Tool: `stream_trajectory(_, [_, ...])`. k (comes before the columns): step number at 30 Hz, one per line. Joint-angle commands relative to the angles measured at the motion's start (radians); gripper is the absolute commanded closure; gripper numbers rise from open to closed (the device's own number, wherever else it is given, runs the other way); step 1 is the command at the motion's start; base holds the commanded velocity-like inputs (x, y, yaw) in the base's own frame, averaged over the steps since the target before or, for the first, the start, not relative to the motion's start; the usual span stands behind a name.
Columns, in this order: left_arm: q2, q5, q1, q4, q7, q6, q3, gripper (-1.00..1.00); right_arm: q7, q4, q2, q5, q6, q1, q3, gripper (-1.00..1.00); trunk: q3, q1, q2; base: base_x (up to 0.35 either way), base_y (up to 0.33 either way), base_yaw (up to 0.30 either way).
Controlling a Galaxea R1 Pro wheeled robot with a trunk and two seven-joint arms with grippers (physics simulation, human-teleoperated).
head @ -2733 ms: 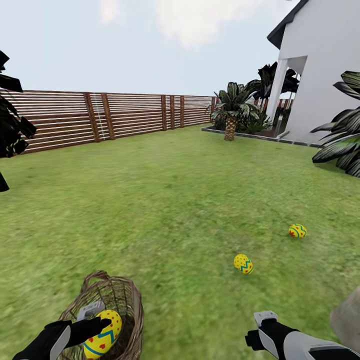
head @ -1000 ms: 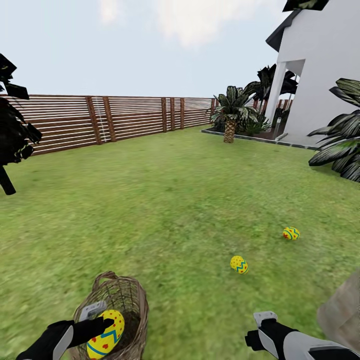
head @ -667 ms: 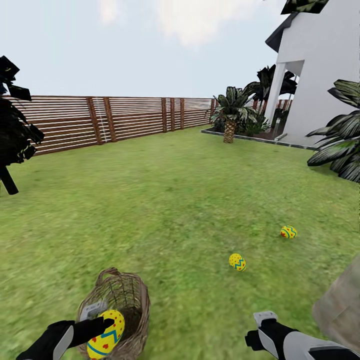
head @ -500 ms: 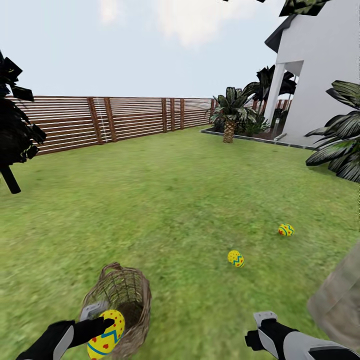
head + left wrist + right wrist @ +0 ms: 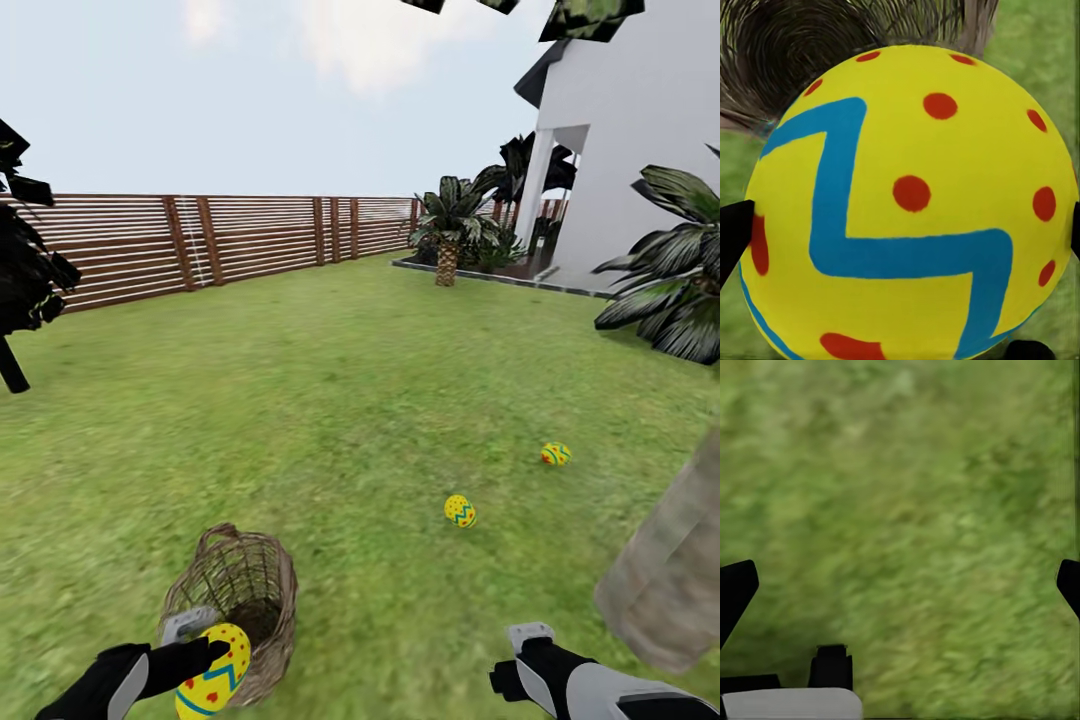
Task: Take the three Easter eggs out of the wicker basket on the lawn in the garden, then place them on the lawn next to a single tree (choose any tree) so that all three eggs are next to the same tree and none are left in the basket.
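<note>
The left hand (image 5: 205, 660) is clamped on a bright yellow Easter egg painted with a blue zigzag and red dots (image 5: 212, 671), holding it just above the near rim of the small round brown wicker basket (image 5: 240, 590). In the left wrist view the same egg (image 5: 911, 202) sits between the two dark fingertips (image 5: 733, 236), with the woven inside of the basket behind it. As far as that partly blocked view allows, the basket looks empty of other eggs.

Two more patterned yellow eggs lie on the green lawn (image 5: 300, 400), ahead and to the right: the nearer egg (image 5: 460, 511) and the farther egg (image 5: 556, 454), well apart from the basket. Both lie near a grey-brown leaning tree trunk (image 5: 665, 570) that stands close by on the right.

The relation that matters is this: the trunk and the two lying eggs are off to the right of the held egg, across the robot's front, so the left hand has the longer way to go. The right hand (image 5: 525, 660) hangs nearer the trunk; in its wrist view its fingertips (image 5: 735, 589) stand wide apart over bare grass, holding nothing. I judge that the held egg should be set down on the grass beside the trunk, near the other two, which probably calls for turning or rolling the base rightward.
</note>
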Motion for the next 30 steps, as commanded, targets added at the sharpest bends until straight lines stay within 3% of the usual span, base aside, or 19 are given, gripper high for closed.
stream_trajectory(1, [-0.001, 0.005, 0.000, 0.006, -0.003, 0.008, 0.006, 1.00, 0.000, 0.002, 0.001, 0.003, 0.003, -0.001, 0.008, -1.00, 0.002, -0.004, 0.007, 0.000, 0.000, -0.293])
stream_trajectory(10, [-0.011, 0.003, 0.000, 0.016, -0.003, 0.008, 0.006, 1.00, 0.000, 0.002, 0.000, 0.003, 0.003, -0.001, 0.008, -1.00, 0.030, -0.038, 0.070, -0.031, -0.034, -0.299])
stream_trajectory(16, [-0.024, 0.002, 0.000, 0.016, 0.010, 0.008, 0.005, 1.00, 0.000, 0.000, -0.001, 0.003, 0.003, -0.001, 0.007, -1.00, 0.049, -0.061, 0.112, -0.171, -0.285, -0.300])
stream_trajectory(30, [-0.025, 0.003, 0.000, 0.016, 0.033, 0.008, 0.005, 1.00, 0.000, 0.000, -0.001, 0.003, 0.003, -0.001, 0.006, -1.00, 0.093, -0.115, 0.210, -0.147, -0.304, -0.300])
